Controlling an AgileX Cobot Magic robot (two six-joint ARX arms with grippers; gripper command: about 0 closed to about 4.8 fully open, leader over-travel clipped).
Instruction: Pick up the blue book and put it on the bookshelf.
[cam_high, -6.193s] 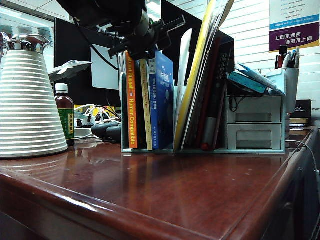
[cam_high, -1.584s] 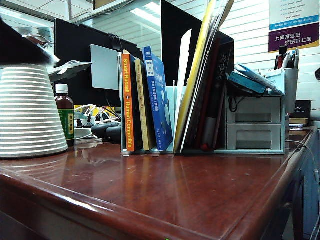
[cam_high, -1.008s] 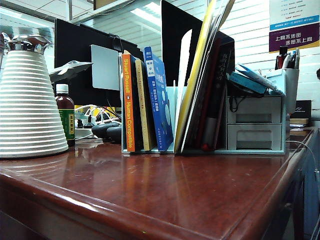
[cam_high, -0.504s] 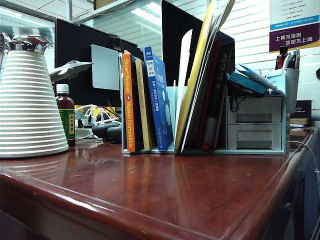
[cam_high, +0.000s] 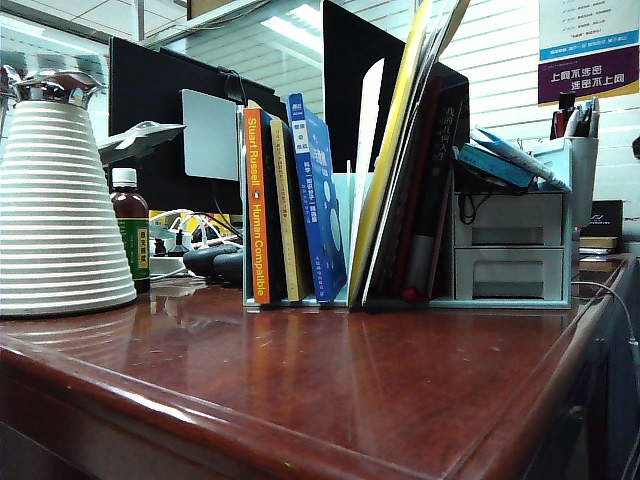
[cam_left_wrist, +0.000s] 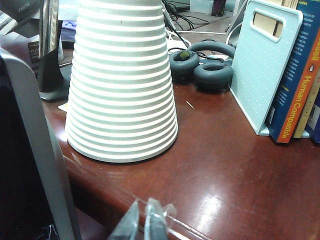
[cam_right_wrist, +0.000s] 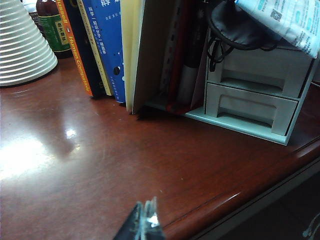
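Since the earlier frame my arm has left the bookshelf (cam_high: 300, 240), and the blue book (cam_high: 318, 200) that stood upright under it now leans among the other spines. I see the left gripper (cam_left_wrist: 145, 225) low over the near desk edge, fingers slightly apart, holding nothing, well apart from the book, beside the white ribbed jug (cam_left_wrist: 122, 80). The right gripper (cam_right_wrist: 145, 222) is pinched together, empty, at the desk's edge, the book (cam_right_wrist: 107, 45) well beyond it.

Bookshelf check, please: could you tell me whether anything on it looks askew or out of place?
Only slightly: the thick bright-blue book leans in the pale mint-green plastic bookshelf, top tilted toward the orange-spined book. Nothing looks spilled or damaged.
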